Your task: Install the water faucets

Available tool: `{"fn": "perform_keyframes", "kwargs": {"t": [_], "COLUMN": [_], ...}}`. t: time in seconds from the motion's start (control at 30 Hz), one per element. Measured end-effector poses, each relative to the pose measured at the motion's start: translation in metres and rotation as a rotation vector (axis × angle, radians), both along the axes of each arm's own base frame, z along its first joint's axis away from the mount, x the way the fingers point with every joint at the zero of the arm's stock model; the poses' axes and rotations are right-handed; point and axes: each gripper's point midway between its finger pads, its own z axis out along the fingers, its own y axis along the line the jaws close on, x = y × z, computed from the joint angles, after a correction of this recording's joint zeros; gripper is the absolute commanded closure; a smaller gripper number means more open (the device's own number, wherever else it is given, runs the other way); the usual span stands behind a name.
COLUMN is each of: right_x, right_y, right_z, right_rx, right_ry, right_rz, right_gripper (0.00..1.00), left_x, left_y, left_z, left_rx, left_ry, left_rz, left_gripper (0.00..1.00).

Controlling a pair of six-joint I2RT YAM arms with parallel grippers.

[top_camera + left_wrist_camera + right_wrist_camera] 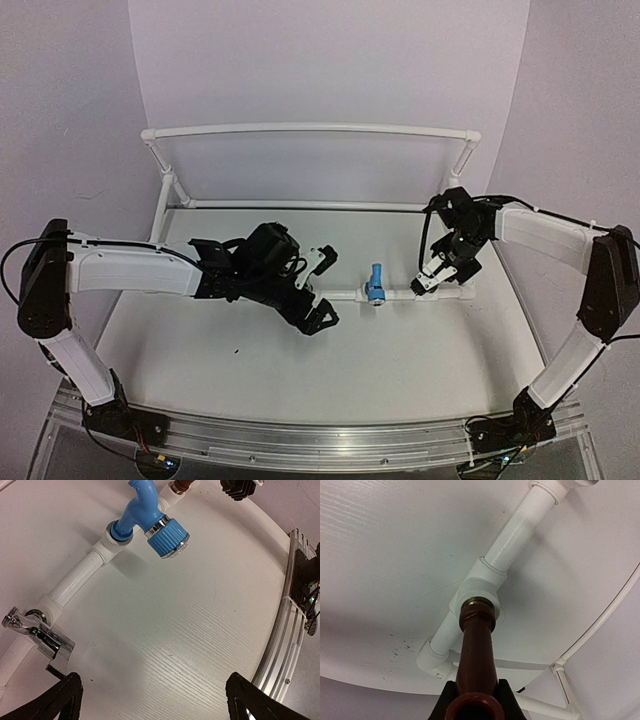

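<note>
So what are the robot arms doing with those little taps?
They are plugging them into the white pipe frame. The right arm's fingers hug the dark red-brown faucet, whose end sits at a socket in the pipe. The light blue faucet and the grey metal faucet already sit on the pipe. The left arm's fingers hang wide open nearby, holding nothing.

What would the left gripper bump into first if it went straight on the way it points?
Probably the bare white table: the open left gripper tilts down at it. The blue faucet on the white pipe lies further along, though depth is hard to judge.
</note>
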Motion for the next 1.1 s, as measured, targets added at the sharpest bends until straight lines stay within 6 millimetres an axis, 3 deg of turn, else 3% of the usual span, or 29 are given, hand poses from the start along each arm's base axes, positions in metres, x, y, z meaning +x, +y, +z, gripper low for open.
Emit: {"fn": "perform_keyframes", "kwargs": {"t": [0.37, 1.1], "right_x": [-0.0025, -0.0015], "right_y": [0.0041, 0.0046], "right_z": [-0.0011, -0.0034], "right_rx": [-0.037, 0.083], "right_ry": [-0.039, 0.003], "right_rz": [-0.112, -0.641], "right_gripper": [1.0, 1.0], "left_x": [0.0002, 0.0017], "left_y": [0.0, 0.0007], "left_z": [0.0011, 0.001], "left_rx": [-0.002, 0.001], "left_ry": [-0.002, -0.007], "left_rz": [0.001, 0.009], "left_gripper": [0.0, 0.0]}}
